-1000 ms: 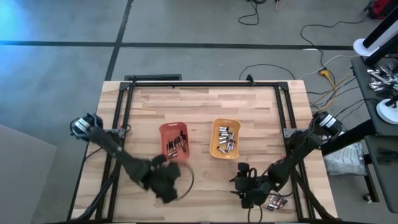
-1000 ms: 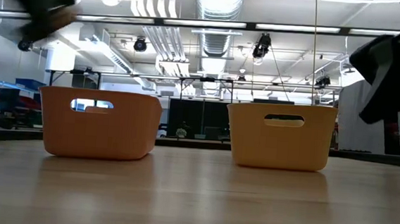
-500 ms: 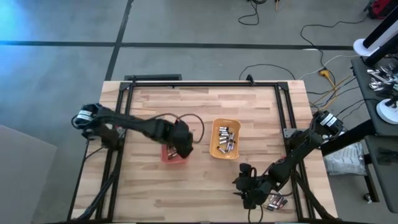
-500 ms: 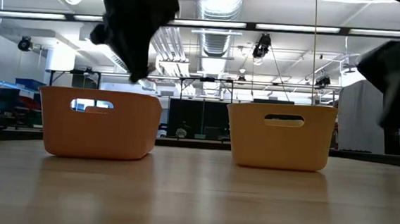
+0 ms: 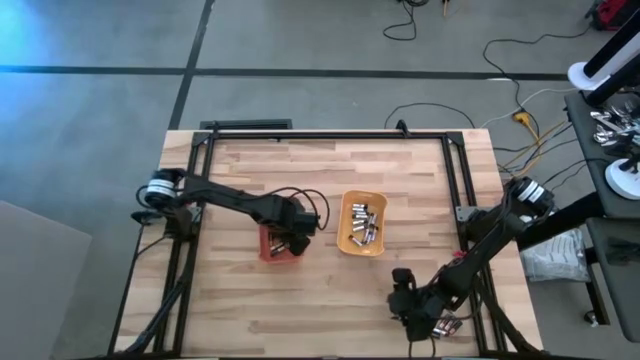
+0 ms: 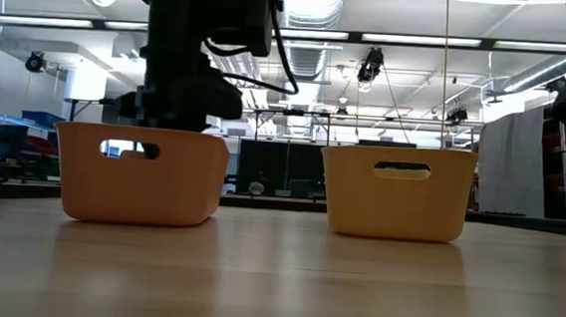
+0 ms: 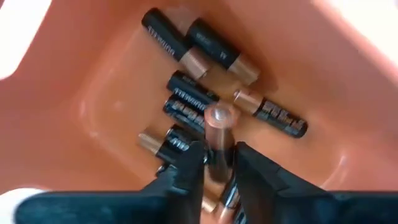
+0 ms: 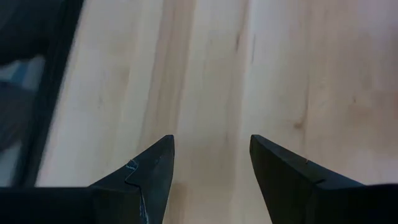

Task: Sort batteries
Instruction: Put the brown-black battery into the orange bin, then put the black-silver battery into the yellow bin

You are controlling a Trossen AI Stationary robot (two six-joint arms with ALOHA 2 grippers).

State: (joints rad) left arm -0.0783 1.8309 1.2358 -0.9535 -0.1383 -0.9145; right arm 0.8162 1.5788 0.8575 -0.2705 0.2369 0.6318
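Several dark batteries [image 7: 193, 102] with coppery ends lie in the orange tray [image 7: 99, 93], and the lettering on at least one reads as "DURACELL", though most of the print is too small to be sure. The left gripper [image 7: 214, 165] hangs over this tray, its two fingers [image 7: 186, 171] narrowed on one upright battery [image 7: 219, 134] with its coppery end facing the wrist camera; that cell stands between the fingertips, just above the loose ones on the tray floor. From above, the left gripper [image 5: 290, 232] sits over the orange tray [image 5: 268, 248], beside the yellow tray [image 5: 347, 220] holding silvery cells [image 5: 364, 222]. The right gripper [image 8: 211, 162] is near the table's [image 5: 330, 300] front right corner, fingers spread apart over bare wood, with a few loose batteries [image 5: 447, 324] just beside the right gripper [image 5: 410, 305].
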